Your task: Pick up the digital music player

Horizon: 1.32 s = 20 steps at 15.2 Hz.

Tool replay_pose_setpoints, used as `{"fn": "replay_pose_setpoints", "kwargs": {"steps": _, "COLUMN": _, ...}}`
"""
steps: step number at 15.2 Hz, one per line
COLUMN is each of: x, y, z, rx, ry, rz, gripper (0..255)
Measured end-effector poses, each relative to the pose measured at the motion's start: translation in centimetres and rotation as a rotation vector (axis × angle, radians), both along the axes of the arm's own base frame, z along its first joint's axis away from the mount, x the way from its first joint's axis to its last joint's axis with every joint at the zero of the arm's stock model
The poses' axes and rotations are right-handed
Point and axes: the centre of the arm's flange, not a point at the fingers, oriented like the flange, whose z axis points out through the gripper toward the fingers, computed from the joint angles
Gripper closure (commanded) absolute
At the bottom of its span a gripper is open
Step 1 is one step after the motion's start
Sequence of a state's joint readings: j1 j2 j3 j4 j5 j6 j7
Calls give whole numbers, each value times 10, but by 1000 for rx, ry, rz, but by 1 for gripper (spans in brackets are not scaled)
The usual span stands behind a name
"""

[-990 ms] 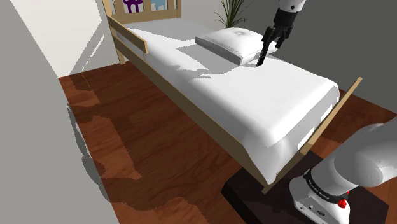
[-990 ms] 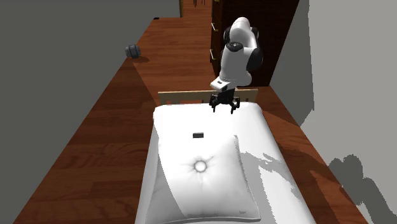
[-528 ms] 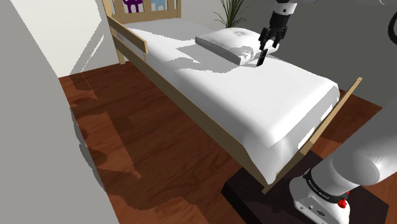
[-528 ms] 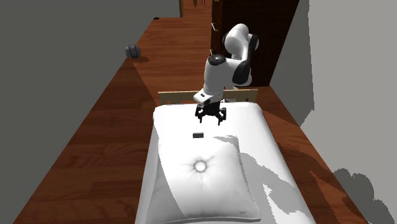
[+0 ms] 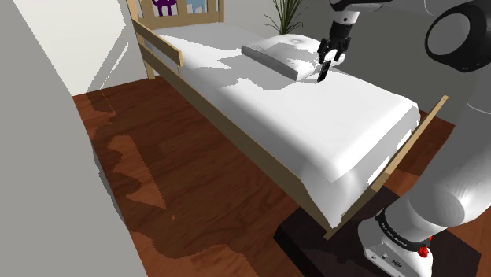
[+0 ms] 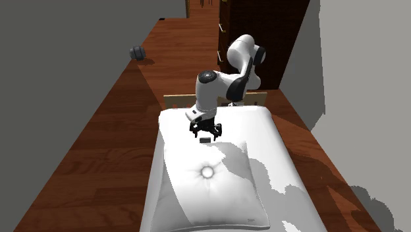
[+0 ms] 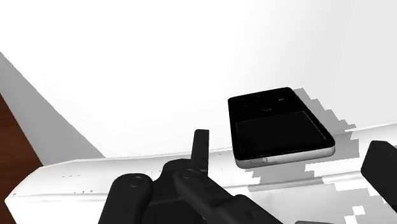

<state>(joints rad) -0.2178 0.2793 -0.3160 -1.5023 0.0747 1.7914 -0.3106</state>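
On the bed, a flat black player lies on the white sheet. It is just beside the pillow, on the side toward the footboard, and leans against it. Over the player hangs the tool, released. Its two black fingers stand well apart, with the player between them and touched by neither.

The pillow is the nearest thing to the player. A raised white band beneath the tool in the wrist view may be the pillow's edge, though that is hard to tell. The arm reaches in over the footboard and casts its shadow across sheet and pillow.

Past the headboard stands a plant, well apart from the tool. On the wood floor beside the bed a small grey round thing lies far off. A dark cabinet rises behind the arm.
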Motion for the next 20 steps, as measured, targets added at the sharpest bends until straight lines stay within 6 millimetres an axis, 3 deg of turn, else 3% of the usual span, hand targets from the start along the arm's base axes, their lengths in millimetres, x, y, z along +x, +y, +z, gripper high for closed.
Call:
{"fn": "replay_pose_setpoints", "kwargs": {"steps": 3, "x": -3, "y": 0, "z": -6, "rx": 3, "ry": -3, "rz": 0, "gripper": 0}}
{"fn": "replay_pose_setpoints", "kwargs": {"steps": 5, "x": -3, "y": 0, "z": -22, "rx": 14, "ry": 19, "rz": -1, "gripper": 0}}
{"fn": "replay_pose_setpoints", "kwargs": {"steps": 6, "x": -2, "y": -1, "z": -25, "rx": 7, "ry": 9, "rz": -1, "gripper": 255}}
{"fn": "replay_pose_setpoints", "kwargs": {"steps": 16, "x": 2, "y": -2, "z": -28, "rx": 0, "ry": -2, "rz": 1, "gripper": 255}}
{"fn": "replay_pose_setpoints", "kwargs": {"steps": 20, "x": 0, "y": -1, "z": -13, "rx": 0, "ry": -1, "rz": -1, "gripper": 255}}
